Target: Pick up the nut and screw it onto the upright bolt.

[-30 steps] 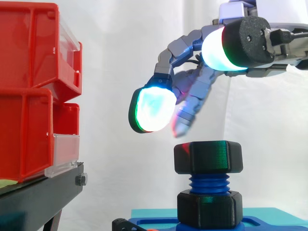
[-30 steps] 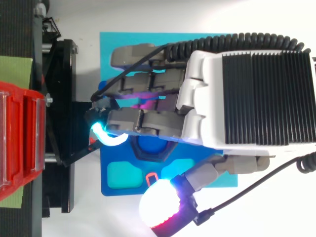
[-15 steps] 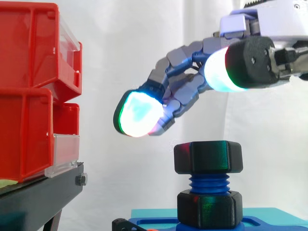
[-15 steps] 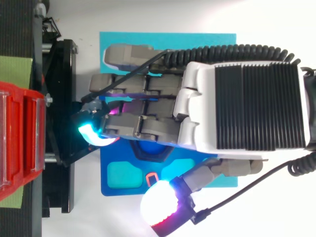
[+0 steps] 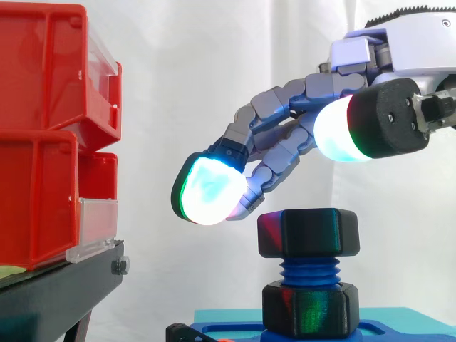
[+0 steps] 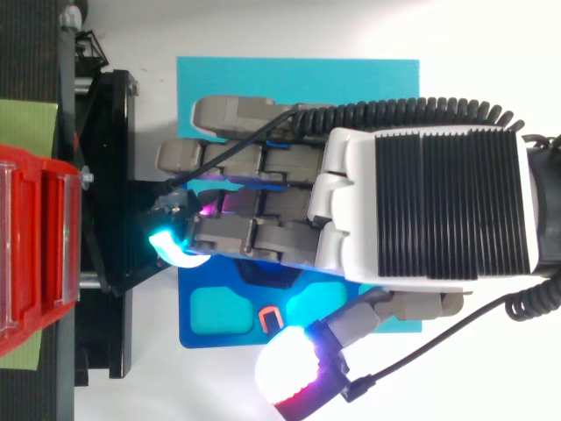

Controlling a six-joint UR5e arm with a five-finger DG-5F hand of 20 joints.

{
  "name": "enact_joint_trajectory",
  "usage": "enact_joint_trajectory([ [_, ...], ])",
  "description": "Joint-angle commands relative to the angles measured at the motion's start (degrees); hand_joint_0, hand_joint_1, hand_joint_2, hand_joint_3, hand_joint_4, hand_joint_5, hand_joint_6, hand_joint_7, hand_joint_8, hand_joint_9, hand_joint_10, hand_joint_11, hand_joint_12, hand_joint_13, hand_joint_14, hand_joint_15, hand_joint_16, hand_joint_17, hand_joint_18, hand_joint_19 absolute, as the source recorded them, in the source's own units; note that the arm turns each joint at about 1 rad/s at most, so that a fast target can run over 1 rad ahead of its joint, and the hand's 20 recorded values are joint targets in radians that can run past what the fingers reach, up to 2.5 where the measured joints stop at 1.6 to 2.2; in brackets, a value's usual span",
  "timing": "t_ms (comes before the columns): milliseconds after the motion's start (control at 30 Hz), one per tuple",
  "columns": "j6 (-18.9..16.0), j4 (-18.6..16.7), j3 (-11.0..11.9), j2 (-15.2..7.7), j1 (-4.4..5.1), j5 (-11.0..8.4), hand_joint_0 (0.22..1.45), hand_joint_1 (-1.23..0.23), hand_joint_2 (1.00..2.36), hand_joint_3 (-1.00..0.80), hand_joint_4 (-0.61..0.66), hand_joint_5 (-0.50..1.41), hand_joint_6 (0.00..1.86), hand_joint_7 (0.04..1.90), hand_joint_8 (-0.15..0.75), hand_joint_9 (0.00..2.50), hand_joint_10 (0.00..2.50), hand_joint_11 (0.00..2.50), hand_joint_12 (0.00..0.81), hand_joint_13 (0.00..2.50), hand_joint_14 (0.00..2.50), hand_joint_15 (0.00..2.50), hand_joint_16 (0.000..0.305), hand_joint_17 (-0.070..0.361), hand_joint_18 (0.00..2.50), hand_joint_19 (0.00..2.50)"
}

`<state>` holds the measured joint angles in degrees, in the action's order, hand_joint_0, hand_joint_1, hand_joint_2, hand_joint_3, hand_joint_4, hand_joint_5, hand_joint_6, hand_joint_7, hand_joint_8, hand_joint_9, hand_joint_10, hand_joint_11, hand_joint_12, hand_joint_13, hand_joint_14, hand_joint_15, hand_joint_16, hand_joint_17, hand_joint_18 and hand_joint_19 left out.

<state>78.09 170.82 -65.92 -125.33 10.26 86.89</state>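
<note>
A: So, where does the nut sit?

B: At the top of the bolt, a black hexagon on its upper end. Blue thread shows below it, and under that thread a second black nut sits on the blue base plate.

A: Which way does the bolt run?

B: Upright. Its long axis is vertical and the top nut's bore follows it, so the hexagon's flat faces look sideways.

A: And the hand?

B: Above the bolt, with its fingers relaxed, loosely spread and holding nothing. They reach leftward and slope down. One glowing fingertip hangs just beside the nut's upper left corner, and I cannot tell whether it touches. The thumb's pad is higher, over the nut's right side.

A: What does the side view give you?

B: Heights: hand over nut, nut over thread. It also shows red bins on a black stand, well left of the bolt.

A: And the top view?

B: Layout. The hand's fingers lie over the bolt's place, pointing toward the stand. On the thumb's side of the bolt, a darker blue fixture holds a teal pocket and a small orange-red mark that I cannot identify.
</note>
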Motion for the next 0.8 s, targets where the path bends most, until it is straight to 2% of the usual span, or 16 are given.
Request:
enact_joint_trajectory([
  [0,0.04,0.13,0.0,0.0,0.11,0.03,0.47,-0.3,1.0,-0.5,0.2,-0.11,0.5,0.63,0.169,0.41,0.0,0.0,0.242,0.14,0.0,0.0,0.027,0.061,0.0,0.0],
  [367,0.39,0.13,-1.06,0.0,0.37,0.03,0.48,-0.31,1.0,-0.5,0.22,-0.08,0.5,0.79,0.199,0.46,0.0,0.0,0.241,0.19,0.0,0.0,0.025,0.057,0.0,0.0],
  [767,0.39,0.57,-1.06,0.0,-0.07,0.3,0.49,-0.3,1.0,-0.5,0.26,-0.05,0.5,1.04,0.224,0.53,0.0,0.0,0.23,0.27,0.0,0.0,0.022,0.049,0.0,0.0],
])
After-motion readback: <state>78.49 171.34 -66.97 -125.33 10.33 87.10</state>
